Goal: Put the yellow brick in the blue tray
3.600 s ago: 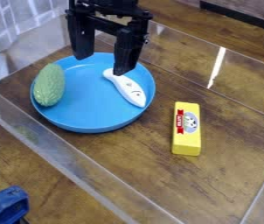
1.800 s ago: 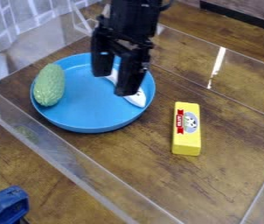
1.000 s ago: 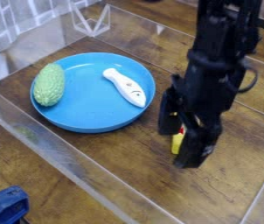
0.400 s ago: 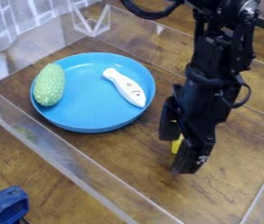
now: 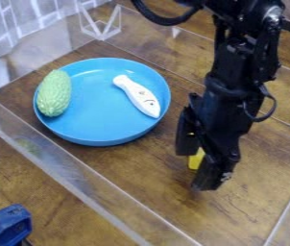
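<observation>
The yellow brick [image 5: 199, 157] lies on the wooden table to the right of the blue tray [image 5: 90, 130]; only a sliver of it shows between the black fingers. My gripper [image 5: 201, 155] points down and stands open, low over the brick with one finger on each side of it. I cannot tell whether the fingers touch the brick. The arm hides most of it. The tray sits left of centre.
A white oblong object [image 5: 137, 94] lies inside the tray, and a green oval object [image 5: 54, 92] rests against the tray's left rim. Clear panel edges run along the table's front left. A blue item [image 5: 4, 229] sits at the bottom left corner.
The arm has swung from above the tray to the right and come down over the yellow brick. In the last second it has barely moved, and the jaws stayed open.
</observation>
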Motion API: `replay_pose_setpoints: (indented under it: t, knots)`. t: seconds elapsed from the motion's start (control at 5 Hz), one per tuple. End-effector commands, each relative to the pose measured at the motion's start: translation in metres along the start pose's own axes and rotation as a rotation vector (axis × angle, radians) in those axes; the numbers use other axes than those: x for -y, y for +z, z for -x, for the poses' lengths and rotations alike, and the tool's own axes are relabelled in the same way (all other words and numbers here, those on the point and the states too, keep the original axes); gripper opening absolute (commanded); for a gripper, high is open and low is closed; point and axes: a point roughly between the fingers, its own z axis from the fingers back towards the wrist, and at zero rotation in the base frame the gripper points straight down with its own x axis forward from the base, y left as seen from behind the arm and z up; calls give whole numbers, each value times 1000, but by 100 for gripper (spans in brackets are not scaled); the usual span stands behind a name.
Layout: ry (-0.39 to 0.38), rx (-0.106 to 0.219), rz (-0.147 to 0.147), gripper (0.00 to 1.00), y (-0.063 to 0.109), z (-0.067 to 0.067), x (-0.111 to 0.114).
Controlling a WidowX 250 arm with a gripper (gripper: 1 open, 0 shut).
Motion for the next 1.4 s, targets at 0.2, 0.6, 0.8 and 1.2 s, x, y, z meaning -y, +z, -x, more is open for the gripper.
replay_pose_setpoints:
  t: [0.2,0.6,0.8,1.2]
  knots:
    - [70,36,-7,100,-10,-8,3]
    - [196,49,-2,0,-30,-4,-4]
    - [206,55,-9,0,-20,-7,-7]
    - [221,70,-16,0,-4,-14,-14]
